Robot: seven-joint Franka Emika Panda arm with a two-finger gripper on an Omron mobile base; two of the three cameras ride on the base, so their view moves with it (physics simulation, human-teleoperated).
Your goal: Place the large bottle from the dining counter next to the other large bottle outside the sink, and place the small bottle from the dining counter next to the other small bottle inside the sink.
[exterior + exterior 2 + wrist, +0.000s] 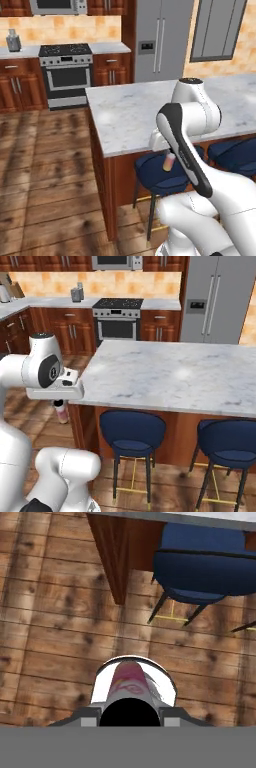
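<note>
The small bottle (pixel 131 684), pale orange-pink with a dark cap, hangs upright in my gripper (pixel 130 716), which is shut on it just below the cap. It shows beside my forearm in the left base view (pixel 169 162). In the right base view it hangs under my hand (pixel 62 412). I hold it over the wooden floor, off the near left corner of the marble dining counter (pixel 125 117) (pixel 165 373). The large bottle, both other bottles and the sink are out of view.
Blue stools (pixel 162 175) (pixel 132 433) (pixel 207 567) stand along the counter's near side, and its reddish wood base corner (pixel 117 557) is close ahead of my hand. A stove (pixel 66 70) and grey fridge (pixel 212 298) line the far wall. Open wooden floor (pixel 45 165) lies to the left.
</note>
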